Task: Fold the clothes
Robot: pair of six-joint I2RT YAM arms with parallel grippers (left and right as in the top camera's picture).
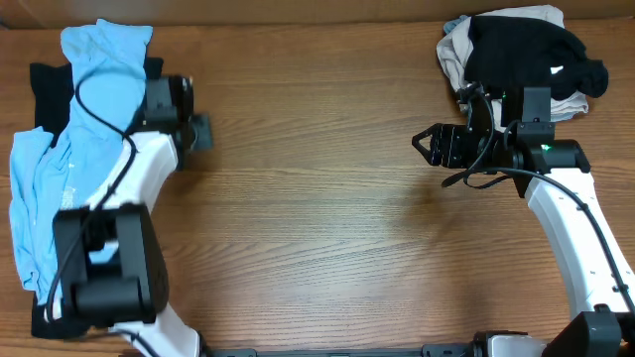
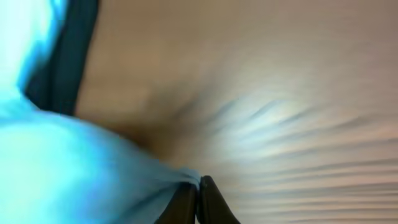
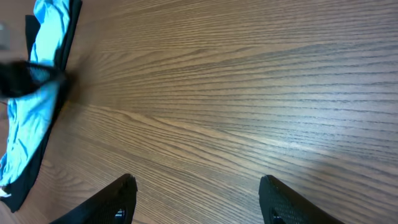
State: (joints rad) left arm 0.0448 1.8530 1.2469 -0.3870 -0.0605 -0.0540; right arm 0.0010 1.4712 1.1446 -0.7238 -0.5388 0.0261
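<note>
A light blue T-shirt (image 1: 60, 169) is heaped at the left edge of the wooden table (image 1: 327, 238), a fold pinched in the clenched jaws of the left gripper (image 2: 199, 186). A black garment (image 1: 521, 50) is piled at the table's far right corner. The jaws of the right gripper (image 1: 421, 146) are held wide apart.

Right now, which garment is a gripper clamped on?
The light blue T-shirt, left side: the left gripper pinches its edge. The black-and-beige pile far right lies ungripped.

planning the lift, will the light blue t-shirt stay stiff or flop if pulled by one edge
Likely floppy: the light blue T-shirt lies in soft rumpled folds. Probably thin: the left end effector pinches it nearly shut. It may drag the black garment beneath.
</note>
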